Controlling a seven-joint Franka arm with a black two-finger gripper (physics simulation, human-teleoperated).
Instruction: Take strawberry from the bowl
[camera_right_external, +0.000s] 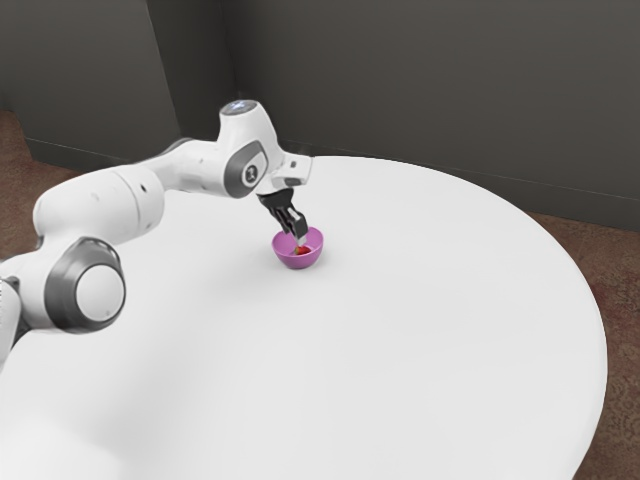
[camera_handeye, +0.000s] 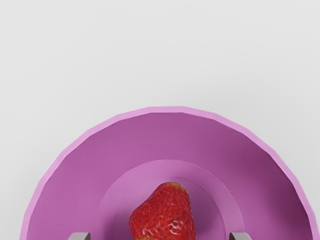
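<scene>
Since the strawberry is in the bowl, only the reach looks done; gripper leans in from exterior-view eleven o'clock, fingers apart; grab+lift left

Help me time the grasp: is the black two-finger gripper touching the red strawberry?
Apart. The wrist view shows the round purple bowl between the strawberry and each tip of the open gripper.

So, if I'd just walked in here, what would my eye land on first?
Probably the red strawberry lying in the bright purple bowl, the strongest colors on a plain white table. Next would likely be the big white arm, reaching in from the exterior view's left, its black pincer open and pointing down into that bowl.
</scene>
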